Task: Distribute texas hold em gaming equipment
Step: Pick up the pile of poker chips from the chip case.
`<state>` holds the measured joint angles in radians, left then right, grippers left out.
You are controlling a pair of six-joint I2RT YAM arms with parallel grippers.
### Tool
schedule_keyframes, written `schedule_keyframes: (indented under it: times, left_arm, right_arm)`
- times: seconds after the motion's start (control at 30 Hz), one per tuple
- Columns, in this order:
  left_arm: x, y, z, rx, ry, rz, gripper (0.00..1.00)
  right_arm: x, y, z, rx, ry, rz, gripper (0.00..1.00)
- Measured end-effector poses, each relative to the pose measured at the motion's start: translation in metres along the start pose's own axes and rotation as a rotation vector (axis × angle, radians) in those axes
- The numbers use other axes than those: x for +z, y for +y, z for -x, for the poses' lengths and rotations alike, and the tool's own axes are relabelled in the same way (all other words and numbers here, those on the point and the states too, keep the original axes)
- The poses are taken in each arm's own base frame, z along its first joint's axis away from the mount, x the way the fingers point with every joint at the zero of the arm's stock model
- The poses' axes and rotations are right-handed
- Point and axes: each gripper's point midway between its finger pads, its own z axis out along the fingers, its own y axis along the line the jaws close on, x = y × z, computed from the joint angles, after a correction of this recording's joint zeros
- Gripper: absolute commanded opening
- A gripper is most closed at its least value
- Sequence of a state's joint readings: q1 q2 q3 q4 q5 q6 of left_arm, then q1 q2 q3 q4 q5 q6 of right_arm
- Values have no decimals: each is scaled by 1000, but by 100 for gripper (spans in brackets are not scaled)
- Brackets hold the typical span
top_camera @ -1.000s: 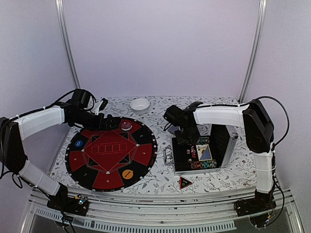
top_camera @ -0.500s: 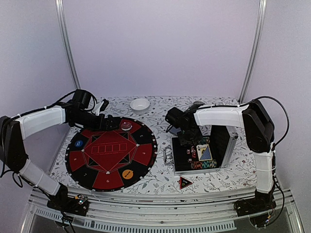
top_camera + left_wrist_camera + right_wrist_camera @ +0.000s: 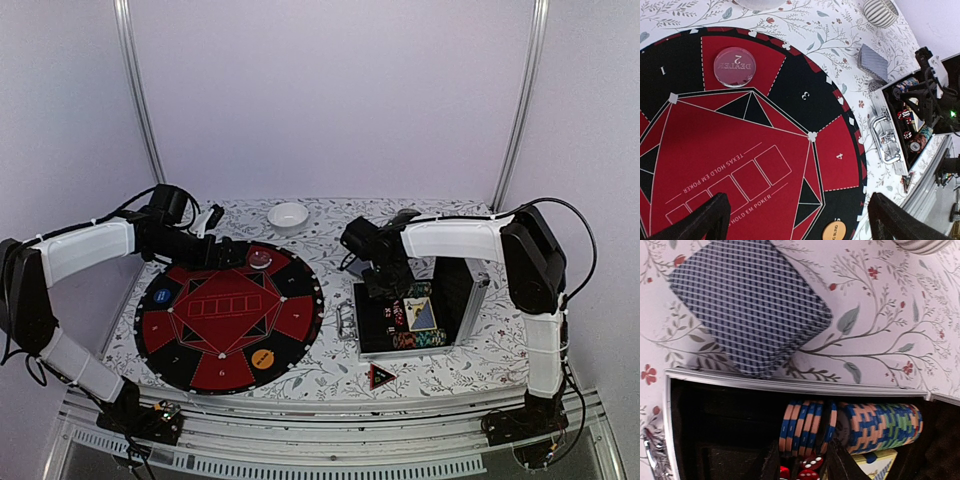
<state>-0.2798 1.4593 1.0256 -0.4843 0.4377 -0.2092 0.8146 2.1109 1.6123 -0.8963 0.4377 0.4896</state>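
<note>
Red and black felt makes a round poker mat (image 3: 228, 315) on the left of the flowered worktop (image 3: 320, 375) in the top view. The left gripper (image 3: 232, 254) hangs over the mat's far edge beside a clear dealer disc (image 3: 262, 260). The right gripper (image 3: 385, 288) dips into an open case (image 3: 372, 338) on the right. A red triangular marker (image 3: 381, 376) lies near the front edge.

Left wrist view: its fingers (image 3: 705, 220) are spread fully, holding nothing, above the mat.

Right wrist view: a deck of patterned-back cards (image 3: 750, 312) lies on the worktop just outside the case. Inside, striped chips (image 3: 807, 426) stand on edge in a row. These fingers (image 3: 771, 465) are partly closed, 1 at each end of an orange and blue group. Whether they press on it I cannot tell.

Likely risk: a loose pinch could let the middle chips slip and scatter on lifting, or neighbouring chips could drag out too.
</note>
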Motion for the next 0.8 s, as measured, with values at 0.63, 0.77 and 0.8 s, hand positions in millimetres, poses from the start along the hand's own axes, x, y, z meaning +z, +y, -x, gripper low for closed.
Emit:
schedule_keyframes:
  times: [0.63, 0.77, 0.8]
  left_arm:
    - [0, -3, -1, -1, 4, -19, 98]
    - [0, -3, -1, -2, 4, -22, 98]
    - [0, -3, -1, -2, 4, -22, 98]
  right_arm:
    - [12, -3, 2, 27, -10, -21, 37]
    - [17, -3, 1, 17, -5, -24, 30]
    - [18, -3, 0, 17, -3, -25, 27]
